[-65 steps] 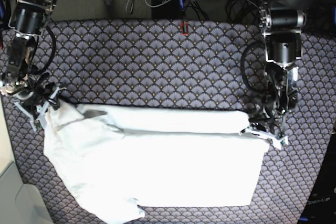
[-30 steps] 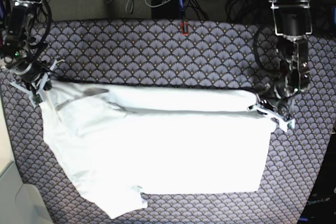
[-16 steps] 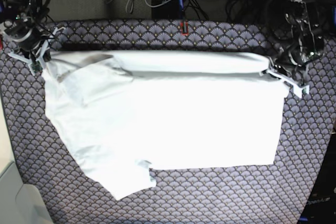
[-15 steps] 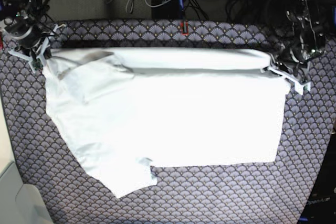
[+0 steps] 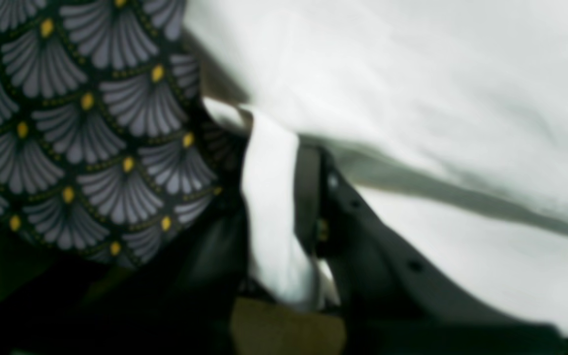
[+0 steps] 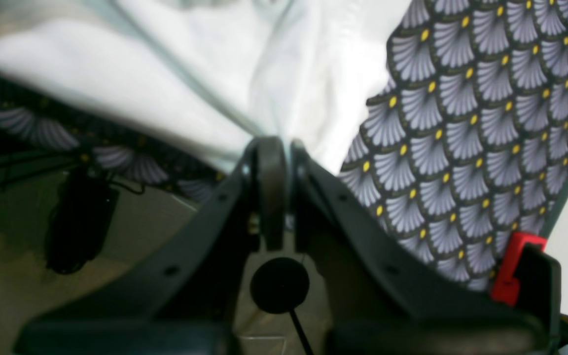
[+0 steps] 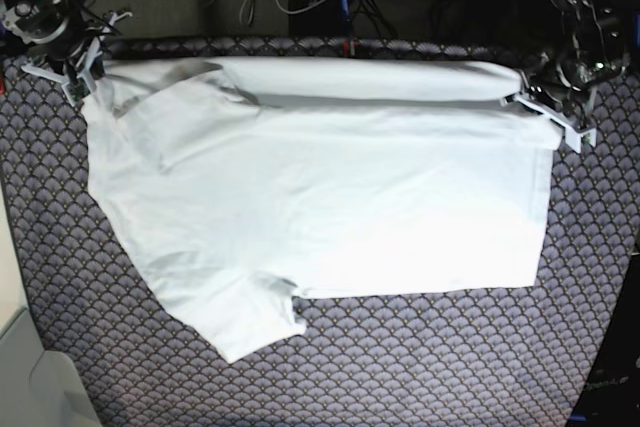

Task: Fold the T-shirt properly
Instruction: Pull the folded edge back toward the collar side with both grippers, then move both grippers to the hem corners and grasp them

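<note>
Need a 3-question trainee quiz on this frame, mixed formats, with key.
1. True or false: both pincers are shut on the T-shirt.
2. The left pincer grips which part? A) a sleeve B) a corner at the straight side edge C) nothing
3. Fill in: the T-shirt lies on a cloth with a ____ pattern.

Key: 1 true, the right pincer grips the opposite corner. 2 B. 3 scallop.

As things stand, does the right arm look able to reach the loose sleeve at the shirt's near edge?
Probably not right now. The right gripper is shut on the T-shirt at its far corner, so it is occupied. The sleeve itself lies uncovered on the patterned cloth, nothing blocking it; reach after releasing is uncertain.
</note>
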